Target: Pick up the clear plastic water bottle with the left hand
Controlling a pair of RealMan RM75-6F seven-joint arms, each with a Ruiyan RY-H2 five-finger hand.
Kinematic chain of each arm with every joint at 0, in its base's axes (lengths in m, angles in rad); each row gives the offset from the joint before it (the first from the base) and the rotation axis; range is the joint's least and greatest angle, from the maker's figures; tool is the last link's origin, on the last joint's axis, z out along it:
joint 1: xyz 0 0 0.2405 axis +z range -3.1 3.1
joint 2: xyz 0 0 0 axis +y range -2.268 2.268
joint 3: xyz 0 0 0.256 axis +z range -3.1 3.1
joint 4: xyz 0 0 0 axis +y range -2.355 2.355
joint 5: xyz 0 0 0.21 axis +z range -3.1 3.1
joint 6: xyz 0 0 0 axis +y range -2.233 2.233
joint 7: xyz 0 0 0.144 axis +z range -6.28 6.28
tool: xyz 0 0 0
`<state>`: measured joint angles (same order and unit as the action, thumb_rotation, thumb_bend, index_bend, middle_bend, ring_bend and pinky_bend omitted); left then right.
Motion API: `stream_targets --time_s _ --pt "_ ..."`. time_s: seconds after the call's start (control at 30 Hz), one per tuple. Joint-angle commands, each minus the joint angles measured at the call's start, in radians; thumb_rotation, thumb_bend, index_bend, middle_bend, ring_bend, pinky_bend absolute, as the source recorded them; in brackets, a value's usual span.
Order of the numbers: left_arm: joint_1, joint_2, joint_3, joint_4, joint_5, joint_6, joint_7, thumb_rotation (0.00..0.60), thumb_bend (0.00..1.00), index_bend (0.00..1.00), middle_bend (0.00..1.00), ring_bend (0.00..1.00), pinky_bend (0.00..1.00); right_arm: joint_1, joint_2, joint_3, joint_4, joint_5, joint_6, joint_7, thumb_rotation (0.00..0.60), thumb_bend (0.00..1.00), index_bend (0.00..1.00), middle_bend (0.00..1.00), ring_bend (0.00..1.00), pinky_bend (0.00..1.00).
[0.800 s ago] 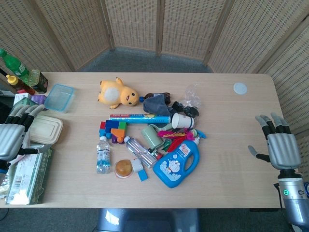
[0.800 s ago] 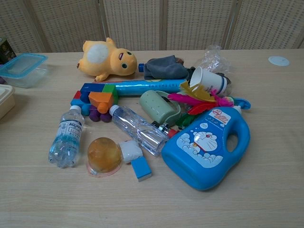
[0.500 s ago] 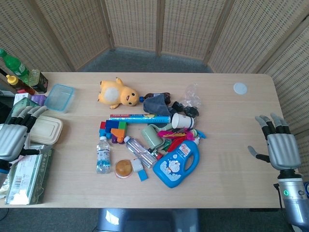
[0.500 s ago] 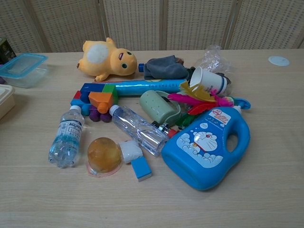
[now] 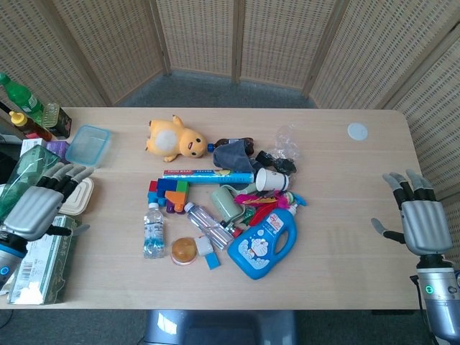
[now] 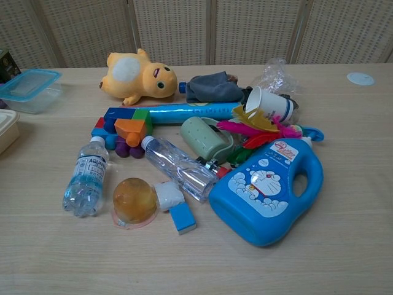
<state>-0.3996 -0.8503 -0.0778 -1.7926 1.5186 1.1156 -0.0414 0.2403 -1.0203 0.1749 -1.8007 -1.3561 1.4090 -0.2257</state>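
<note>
Empty, fingers spread, the left hand [image 5: 37, 208] hovers well left of the clear plastic water bottle [image 5: 153, 230] lying beside the orange dome [image 5: 184, 250]; a careless reach could knock neighbouring clutter.

1. The clear plastic water bottle [image 5: 153, 229] [image 6: 85, 179] has a white cap and a blue-printed label.
2. It lies on its side, cap toward the desk's [image 5: 345, 215] far edge.
3. It rests left of centre, nearer the desk's near edge.
</note>
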Motion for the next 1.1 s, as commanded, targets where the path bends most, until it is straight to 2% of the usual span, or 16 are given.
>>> stream_targets --time_s 0.03,0.2,0.43,0.77,1.1 --pt "-0.045 0.001 0.025 0.012 0.056 -0.065 0.014 0.493 0.14 0.00 0.00 0.00 0.00 -0.003 0.002 0.000 -0.003 0.000 0.003 0.001 0.516 0.23 0.14 0.18 0.00 0.13" --pt "-0.101 -0.025 0.056 0.044 0.135 -0.141 0.049 0.553 0.15 0.00 0.00 0.00 0.00 -0.006 0.008 0.001 -0.011 -0.003 0.010 -0.002 0.518 0.23 0.14 0.18 0.00 0.13" --pt "-0.150 -0.075 0.096 0.087 0.195 -0.213 0.091 0.596 0.15 0.00 0.00 0.00 0.00 -0.017 0.019 0.002 -0.022 0.000 0.026 -0.005 0.518 0.23 0.13 0.18 0.00 0.13" --pt "-0.190 -0.181 0.159 0.187 0.262 -0.261 0.083 0.600 0.15 0.00 0.00 0.00 0.00 -0.025 0.024 0.004 -0.022 0.003 0.032 0.002 0.512 0.23 0.13 0.18 0.00 0.13" --pt "-0.246 -0.310 0.181 0.313 0.293 -0.285 0.055 0.600 0.15 0.00 0.00 0.00 0.00 -0.040 0.037 0.004 -0.027 0.006 0.049 0.007 0.513 0.23 0.13 0.18 0.00 0.13"
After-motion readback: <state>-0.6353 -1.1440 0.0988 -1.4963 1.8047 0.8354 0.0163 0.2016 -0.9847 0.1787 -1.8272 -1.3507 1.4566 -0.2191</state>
